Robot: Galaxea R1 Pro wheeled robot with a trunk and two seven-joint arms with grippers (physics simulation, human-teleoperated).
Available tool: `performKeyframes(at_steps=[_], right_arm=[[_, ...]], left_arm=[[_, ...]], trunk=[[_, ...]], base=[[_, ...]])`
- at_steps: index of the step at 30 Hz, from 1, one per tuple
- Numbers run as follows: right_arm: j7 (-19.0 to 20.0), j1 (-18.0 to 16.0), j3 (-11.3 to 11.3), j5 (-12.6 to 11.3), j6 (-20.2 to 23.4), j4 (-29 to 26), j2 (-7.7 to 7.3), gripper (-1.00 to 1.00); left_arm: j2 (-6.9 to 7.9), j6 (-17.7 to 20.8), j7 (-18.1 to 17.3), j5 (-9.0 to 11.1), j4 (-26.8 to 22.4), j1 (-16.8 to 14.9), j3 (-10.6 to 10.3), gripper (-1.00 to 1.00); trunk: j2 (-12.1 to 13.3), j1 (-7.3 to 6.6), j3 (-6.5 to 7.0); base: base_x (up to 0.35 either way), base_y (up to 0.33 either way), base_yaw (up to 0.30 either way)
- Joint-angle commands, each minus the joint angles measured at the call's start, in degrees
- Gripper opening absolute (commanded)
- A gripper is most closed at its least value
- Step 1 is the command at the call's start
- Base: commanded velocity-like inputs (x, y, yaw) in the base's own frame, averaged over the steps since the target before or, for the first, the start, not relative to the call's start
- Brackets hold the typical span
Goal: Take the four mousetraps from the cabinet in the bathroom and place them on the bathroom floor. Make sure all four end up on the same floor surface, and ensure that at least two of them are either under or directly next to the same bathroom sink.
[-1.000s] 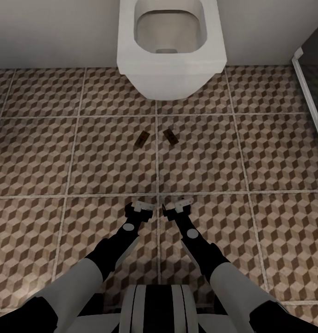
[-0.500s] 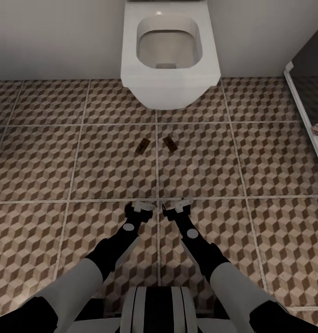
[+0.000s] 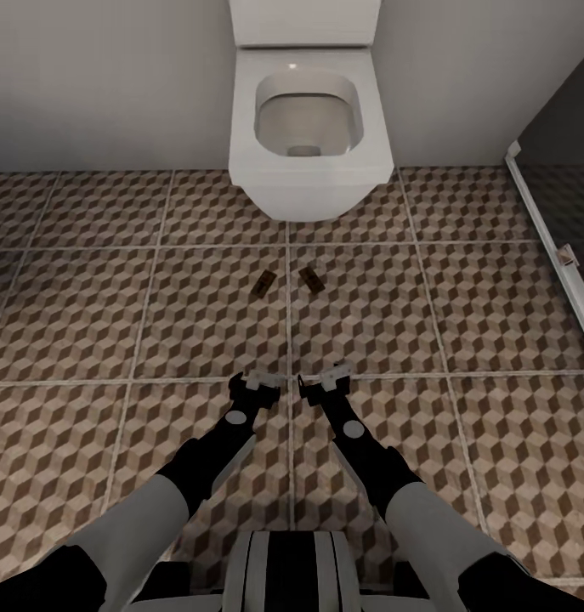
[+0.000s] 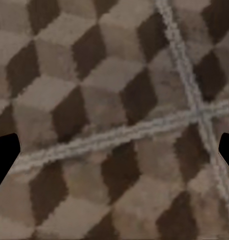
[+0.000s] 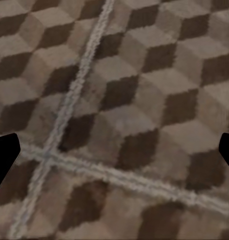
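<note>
On the bathroom floor [image 3: 79, 306], ahead of the robot, two mousetraps lie flat on the cube-patterned tiles in front of a white toilet [image 3: 304, 127] that stands against the far wall. The left mousetrap [image 3: 262, 284] sits just left of a grout line and the right mousetrap [image 3: 311, 278] just right of it, near each other but apart, each turned at a slant.

Closer to the robot, the left gripper [image 3: 259, 384] and the right gripper [image 3: 326, 379] hang side by side above the tiles, well short of the traps. Both are spread wide with nothing between the fingers. At the right edge of the floor runs a pale shower frame [image 3: 547, 246] with dark glass behind it.

Judging from this, two traps are set down and two are yet to be fetched. No basin is in sight, only the toilet, so whether this spot counts as beside a sink cannot be told. To do the step well, the robot should keep both arms tucked and level while it pulls away, so that nothing sweeps across the traps, and it should note the spot so the other two land on the same tiles.

From the head camera one gets the whole layout: traps, toilet and both arms. The wrist cameras give close tile and crossing grout lines, with dark finger tips [image 4: 4, 155] at the picture's sides, confirming the wide spread.
</note>
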Motion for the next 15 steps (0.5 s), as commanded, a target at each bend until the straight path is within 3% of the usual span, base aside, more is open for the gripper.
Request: performKeyframes(at_steps=[1, 15], right_arm=[[-0.54, -0.05, 0.23, 0.37, -0.05, 0.06, -0.02, 1.00], [-0.53, -0.01, 0.23, 0.37, -0.05, 0.06, -0.02, 1.00]], left_arm=[[0.05, 0.22, 0.49, 0.44, -0.08, -0.04, -0.32, 1.00], [0.06, 0.22, 0.49, 0.29, 0.23, -0.04, -0.32, 1.00]], trunk=[[0.00, -0.03, 0.20], [0.19, -0.39, 3.30]], base=[[0.000, 0.000, 0.000], [0.000, 0.000, 0.000]])
